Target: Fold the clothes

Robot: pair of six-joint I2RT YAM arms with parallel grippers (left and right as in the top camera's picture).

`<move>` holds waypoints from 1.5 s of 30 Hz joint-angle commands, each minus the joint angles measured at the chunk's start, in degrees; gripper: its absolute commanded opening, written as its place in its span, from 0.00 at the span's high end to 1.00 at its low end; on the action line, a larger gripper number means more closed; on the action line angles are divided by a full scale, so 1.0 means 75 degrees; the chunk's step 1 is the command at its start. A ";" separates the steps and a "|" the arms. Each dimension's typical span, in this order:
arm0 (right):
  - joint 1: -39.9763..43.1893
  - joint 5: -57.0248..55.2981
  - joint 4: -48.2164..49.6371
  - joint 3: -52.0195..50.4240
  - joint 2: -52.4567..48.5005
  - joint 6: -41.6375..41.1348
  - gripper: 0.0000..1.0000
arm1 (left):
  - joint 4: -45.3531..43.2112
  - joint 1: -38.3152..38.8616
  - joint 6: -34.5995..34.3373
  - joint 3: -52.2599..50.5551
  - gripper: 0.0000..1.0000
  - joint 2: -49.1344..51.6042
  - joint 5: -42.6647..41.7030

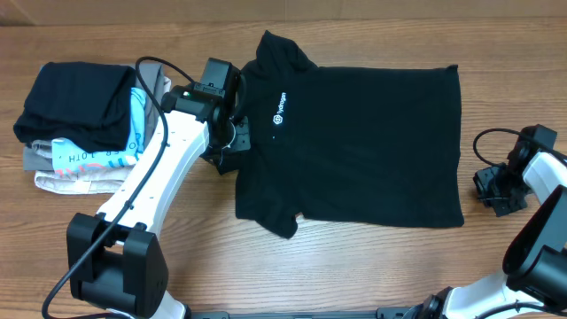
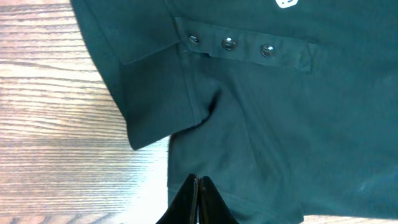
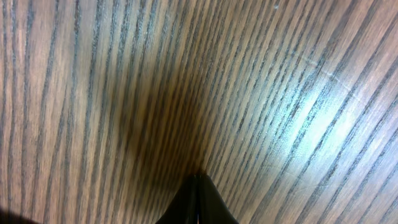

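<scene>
The black shirt (image 1: 354, 142) lies flat mid-tabletop (image 1: 354, 266) (buttons (image 2: 229, 43) showing). The left claw (image 2: 198, 198), pressed together, is at its collar. The right claw (image 3: 199, 200), likewise closed, is near the right edge.

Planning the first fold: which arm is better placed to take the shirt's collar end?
Left, likely: the left gripper sits over the black T-shirt by its collar; the right gripper rests on bare table.

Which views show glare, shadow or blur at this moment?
Overhead: even light, sharp, though the black T-shirt swallows most fold detail. Left wrist: in focus, its buttons catch small glints, the fabric reads slightly green. Right wrist: a glare patch on the table at right, a soft shadow ahead of the shut right gripper; no obvious blur.
</scene>
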State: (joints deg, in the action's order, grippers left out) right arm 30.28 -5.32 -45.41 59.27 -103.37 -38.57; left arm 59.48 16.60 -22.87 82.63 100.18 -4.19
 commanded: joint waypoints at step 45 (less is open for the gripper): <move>-0.0020 0.0953 -0.0481 0.1495 -0.0332 -0.0038 0.00 | -0.2637 0.0437 0.0816 -0.4642 0.48 -0.1061 -0.0181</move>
State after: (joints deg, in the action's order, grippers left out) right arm 30.28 1.67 -49.45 69.69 -105.82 -38.76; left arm 39.99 19.86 -17.37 48.23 92.07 -7.20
